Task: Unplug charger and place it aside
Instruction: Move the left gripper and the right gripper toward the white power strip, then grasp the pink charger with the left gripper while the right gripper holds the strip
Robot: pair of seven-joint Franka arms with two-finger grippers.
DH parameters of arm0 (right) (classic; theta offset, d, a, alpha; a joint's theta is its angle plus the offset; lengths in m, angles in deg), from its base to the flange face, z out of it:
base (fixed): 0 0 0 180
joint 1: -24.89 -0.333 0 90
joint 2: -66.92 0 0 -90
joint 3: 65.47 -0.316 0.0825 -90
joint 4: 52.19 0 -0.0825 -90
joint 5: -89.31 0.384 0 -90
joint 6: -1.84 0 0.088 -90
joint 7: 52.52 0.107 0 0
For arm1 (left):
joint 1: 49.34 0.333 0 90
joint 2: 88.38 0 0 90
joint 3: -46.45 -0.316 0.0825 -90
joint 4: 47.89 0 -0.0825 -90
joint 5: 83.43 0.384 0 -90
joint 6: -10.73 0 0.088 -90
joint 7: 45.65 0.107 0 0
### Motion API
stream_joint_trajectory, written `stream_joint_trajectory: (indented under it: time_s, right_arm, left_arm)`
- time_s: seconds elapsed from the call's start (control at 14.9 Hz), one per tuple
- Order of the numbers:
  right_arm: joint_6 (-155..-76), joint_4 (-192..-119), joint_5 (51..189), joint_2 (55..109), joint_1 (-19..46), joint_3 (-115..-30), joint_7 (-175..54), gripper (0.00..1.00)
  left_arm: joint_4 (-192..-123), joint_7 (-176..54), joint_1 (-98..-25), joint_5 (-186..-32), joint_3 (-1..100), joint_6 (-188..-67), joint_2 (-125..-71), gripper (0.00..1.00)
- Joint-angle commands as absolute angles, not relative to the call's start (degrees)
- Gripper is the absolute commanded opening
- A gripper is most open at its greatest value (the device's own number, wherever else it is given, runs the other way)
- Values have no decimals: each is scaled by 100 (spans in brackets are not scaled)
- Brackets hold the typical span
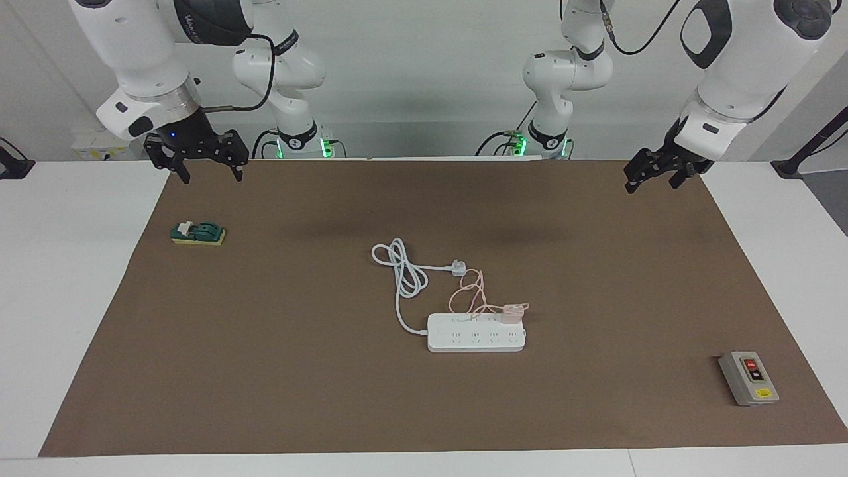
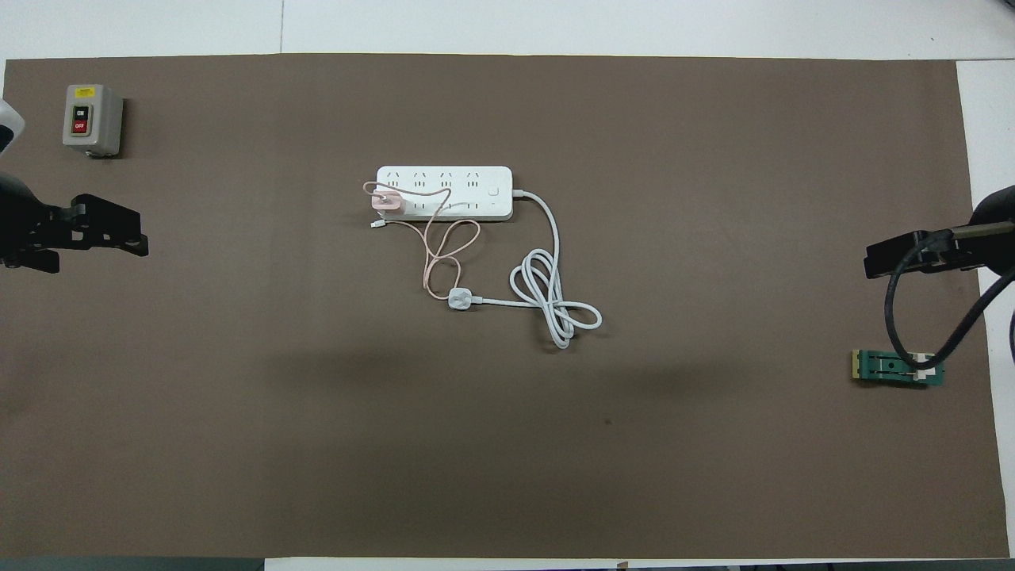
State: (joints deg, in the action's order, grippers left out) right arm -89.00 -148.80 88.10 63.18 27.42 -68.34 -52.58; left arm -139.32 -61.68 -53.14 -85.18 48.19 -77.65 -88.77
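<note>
Pink charger (image 1: 511,313) sits plugged into white power strip (image 1: 477,338).

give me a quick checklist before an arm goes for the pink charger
1. charger seated in the power strip, at the strip's left-arm end: ok.
2. Nothing lying on top of the charger: ok.
3. Pink cable loops beside the white plug, may snag on it: not ok.
4. left gripper open and holding nothing, up over the mat's left side: ok.
5. right gripper open, waiting over the knife switch end: ok.
6. Bare mat beside the strip for setting it down: ok.
</note>
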Motion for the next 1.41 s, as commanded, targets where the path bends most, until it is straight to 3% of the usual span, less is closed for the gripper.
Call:
stream_joint_trajectory:
  time_s: [0.0,0.47,0.67,0.81,1.07,1.21,1.34]
  right_arm:
    - [-9114,-15036,9080,6437,2482,-6881,-3966,100]
    - [-10088,-14905,9897,7543,1559,-6873,-161,100]
    - [-10677,-14693,10441,8106,1259,-6873,1169,100]
    - [-10933,-14562,10880,8430,1102,-6873,1785,100]
    - [-11328,-13420,11242,9678,662,-6873,3175,100]
    - [-12142,-13384,12091,10144,478,-6873,3632,100]
    - [-12462,-13296,12673,10426,398,-6873,3766,100]
  left_arm:
    - [-13939,-7487,-5714,-8509,4786,-7892,-9012,100]
    - [-12024,-12108,-6479,-8825,4725,-8084,-11067,100]
    - [-12031,-13508,-6603,-8826,4733,-8619,-11324,100]
    - [-12083,-14037,-6849,-8782,4724,-8919,-11605,100]
    - [-13400,-14602,-7087,-8677,4724,-10447,-11431,100]
    - [-14162,-14602,-7096,-8555,4724,-11115,-11273,100]
    - [-14464,-14602,-7114,-8448,4724,-11345,-11167,100]
